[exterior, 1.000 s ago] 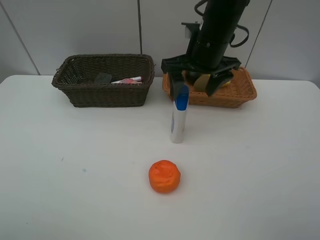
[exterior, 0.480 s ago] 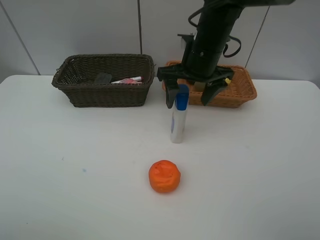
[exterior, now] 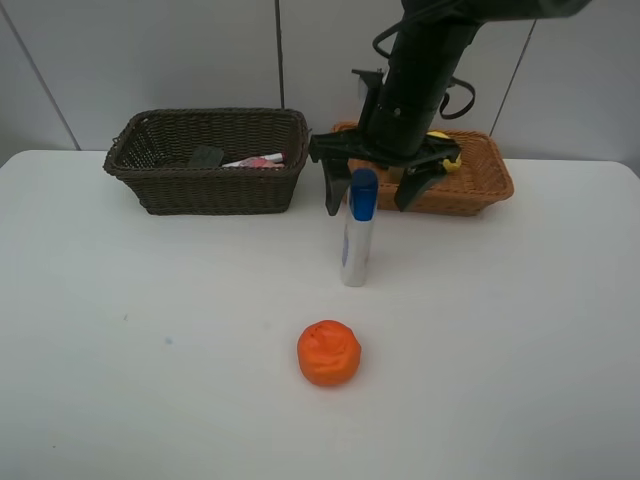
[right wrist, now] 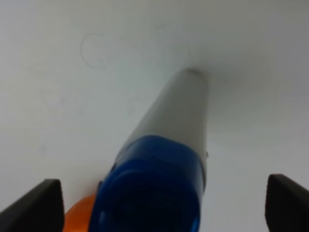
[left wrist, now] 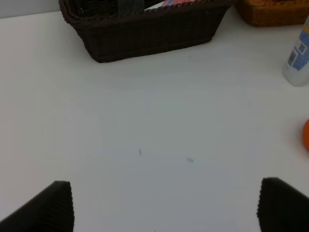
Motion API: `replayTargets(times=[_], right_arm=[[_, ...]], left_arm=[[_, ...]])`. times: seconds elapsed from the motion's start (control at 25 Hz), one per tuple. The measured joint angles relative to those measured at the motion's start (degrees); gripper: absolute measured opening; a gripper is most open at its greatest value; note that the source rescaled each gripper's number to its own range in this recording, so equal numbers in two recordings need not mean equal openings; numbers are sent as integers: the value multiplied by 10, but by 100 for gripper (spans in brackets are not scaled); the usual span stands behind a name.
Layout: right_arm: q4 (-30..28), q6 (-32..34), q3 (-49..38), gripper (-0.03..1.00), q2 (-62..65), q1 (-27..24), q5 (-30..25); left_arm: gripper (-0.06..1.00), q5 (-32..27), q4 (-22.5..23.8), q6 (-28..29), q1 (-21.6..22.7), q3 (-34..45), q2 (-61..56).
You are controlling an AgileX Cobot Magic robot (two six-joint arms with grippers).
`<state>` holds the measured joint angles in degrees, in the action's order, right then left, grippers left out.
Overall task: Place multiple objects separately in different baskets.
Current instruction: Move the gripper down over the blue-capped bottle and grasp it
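From high up: right gripper (exterior: 372, 192) hung spread wide over the upright tube (exterior: 357, 230) – likely lining up a grab – with the tan basket (exterior: 484, 190) behind and the dark basket (exterior: 160, 180) to the left. Orange (exterior: 329, 352) lay nearer on the table (exterior: 120, 360).
Left wrist: left gripper (left wrist: 164, 205) wide, empty, tube well off.
Right wrist: blue cap (right wrist: 149, 193) sat between the jaws, untouched.

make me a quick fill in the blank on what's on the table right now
The white tube stands upright and has a ____ cap.
The right tool hangs over the tube with jaws ____.
The orange lies on the ____, outside both baskets.
The black eraser lies in the ____ brown basket.

Missing words: blue; open; table; dark
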<state>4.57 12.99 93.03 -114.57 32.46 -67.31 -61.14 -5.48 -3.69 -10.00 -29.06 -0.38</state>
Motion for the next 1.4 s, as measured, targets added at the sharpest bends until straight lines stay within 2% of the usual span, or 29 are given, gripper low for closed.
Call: replayTargets(times=[0.52,0.88,1.4], right_arm=[[2,0,0,98,-3,0,13],[-5,0,0,98,-16,0,-6],[-5,0,0,98,-50,0,6]], left_arm=[[100,0,0,0,0,0,0],[100,0,0,0,0,0,0],[100,0,0,0,0,0,0]])
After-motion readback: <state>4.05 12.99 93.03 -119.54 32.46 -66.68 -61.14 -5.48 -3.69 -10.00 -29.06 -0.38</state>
